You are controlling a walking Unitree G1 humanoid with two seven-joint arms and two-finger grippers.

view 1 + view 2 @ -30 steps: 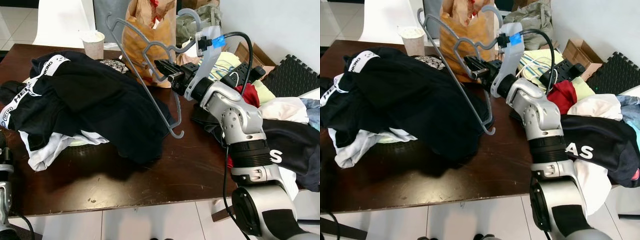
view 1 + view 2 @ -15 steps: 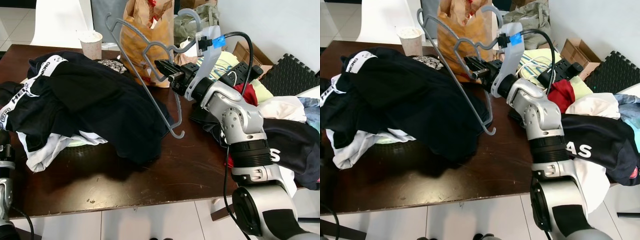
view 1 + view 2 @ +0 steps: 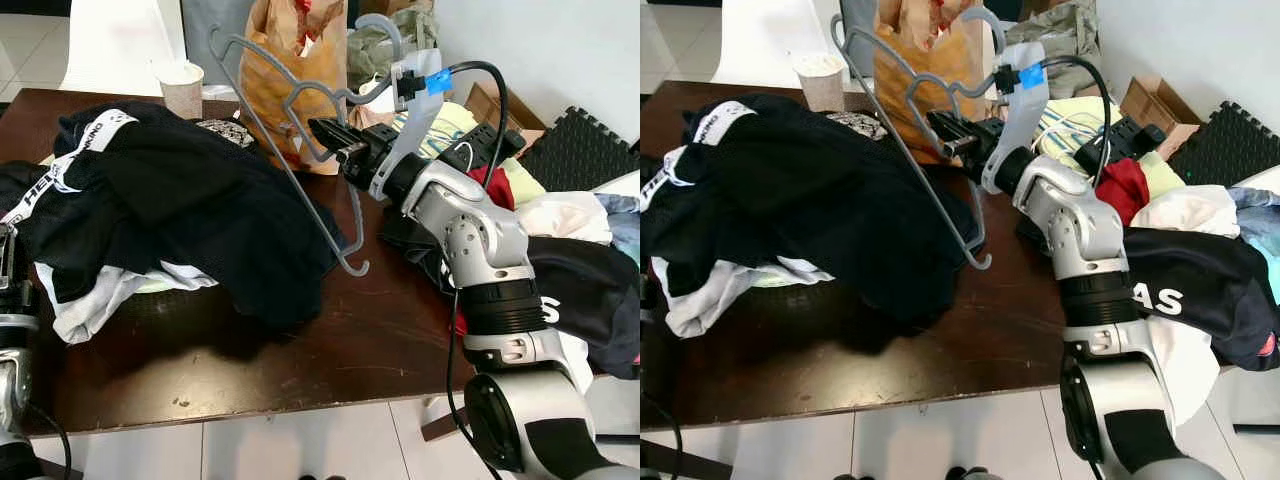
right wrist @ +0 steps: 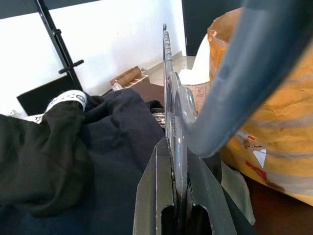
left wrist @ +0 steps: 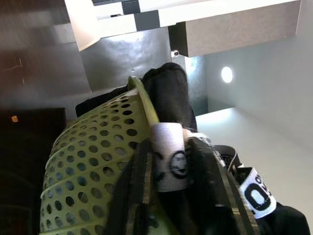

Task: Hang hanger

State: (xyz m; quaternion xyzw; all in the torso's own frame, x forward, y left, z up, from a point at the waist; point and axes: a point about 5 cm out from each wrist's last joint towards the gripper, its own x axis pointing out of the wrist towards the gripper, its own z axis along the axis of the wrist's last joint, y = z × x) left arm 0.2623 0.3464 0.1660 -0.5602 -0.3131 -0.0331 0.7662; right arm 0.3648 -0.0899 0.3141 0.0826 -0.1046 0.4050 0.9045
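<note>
Right gripper (image 3: 328,135) raised over the far side of the table (image 3: 330,340), black fingers clamped tight on the grey hanger (image 3: 290,150) near its middle. Hanger held clear of the table top, tilted, its long bar slanting down over the black clothes pile (image 3: 180,200) and ending in a small hook just above the wood beside the pile's edge. Seen from the right wrist, hanger's flat edge pinched between the two fingers (image 4: 161,196), no gap visible.

Beyond the hanger on the table: brown paper bag (image 3: 300,70), upright, directly behind the gripper; paper cup (image 3: 183,88) farther along the back edge, beside the pile. White cloth (image 3: 100,295) protruding from under the pile toward the table's near edge.

Left gripper (image 5: 176,196) low at the near corner of the table, pointing at a green perforated basket (image 5: 93,166) draped with black cloth; fingers set narrowly apart, whether gripping anything cannot be told.

Mixed clothes (image 3: 580,260) heaped past the table's end, beside the right arm.
</note>
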